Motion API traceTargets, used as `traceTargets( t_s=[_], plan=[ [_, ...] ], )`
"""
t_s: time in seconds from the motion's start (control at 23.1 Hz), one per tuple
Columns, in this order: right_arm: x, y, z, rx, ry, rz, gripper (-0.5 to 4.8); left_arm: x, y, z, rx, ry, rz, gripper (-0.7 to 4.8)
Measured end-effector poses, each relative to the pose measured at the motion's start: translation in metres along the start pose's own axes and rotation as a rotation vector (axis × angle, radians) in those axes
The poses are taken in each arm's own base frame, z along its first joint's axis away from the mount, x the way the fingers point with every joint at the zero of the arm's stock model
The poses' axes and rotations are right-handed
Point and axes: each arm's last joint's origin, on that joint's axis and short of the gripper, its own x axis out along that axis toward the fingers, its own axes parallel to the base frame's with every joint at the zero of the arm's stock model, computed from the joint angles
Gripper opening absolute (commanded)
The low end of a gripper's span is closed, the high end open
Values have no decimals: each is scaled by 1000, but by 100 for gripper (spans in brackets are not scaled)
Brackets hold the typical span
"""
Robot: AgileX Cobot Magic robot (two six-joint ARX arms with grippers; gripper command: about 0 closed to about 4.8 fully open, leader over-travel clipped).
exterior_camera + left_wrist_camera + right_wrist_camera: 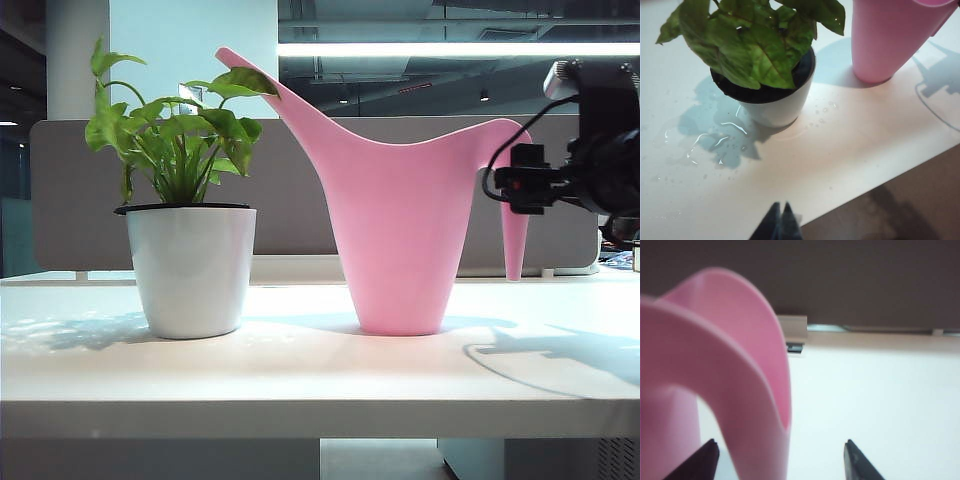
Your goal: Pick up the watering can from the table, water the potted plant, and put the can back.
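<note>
Tall pink plastic watering can (pixel 400 240) stands on white table (pixel 300 370) mid-worktop; spilled water beside white-potted leafy plant (pixel 765 65) suggests watering done. Right gripper (pixel 780 460) spread around handle; left gripper (pixel 780 222) pressed together at front edge.

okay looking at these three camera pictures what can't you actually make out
- Water level in the watering can: exterior view, opaque pink wall hides it.
- Right claw: right wrist view shows open tips around the handle; the picture's lower edge cuts the rest off.
- Left claw: left wrist view, only closed dark tips show at the lower edge.
- Soil in the potted plant: leaves cover part of it.
- Can's spout: left wrist view, cut off.
</note>
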Motion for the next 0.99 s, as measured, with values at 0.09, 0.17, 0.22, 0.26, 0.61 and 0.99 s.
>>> traceTargets(
  t_s=[0.09,0.17,0.22,0.26,0.61,0.99],
  plan=[
    [5,1,3,1,-14,0,347,0,0,0,0,1,0,3],
    [11,1,7,2,-30,0,347,0,0,0,0,0,0,3],
    [13,1,9,3,-36,1,347,0,0,0,0,0,0,3],
    [16,1,9,3,-38,3,346,0,0,0,0,0,0,3],
    [32,3,11,0,5,9,346,0,0,0,0,0,0,3],
    [40,4,12,-6,10,29,93,0,0,0,0,0,0,3]
  ],
)
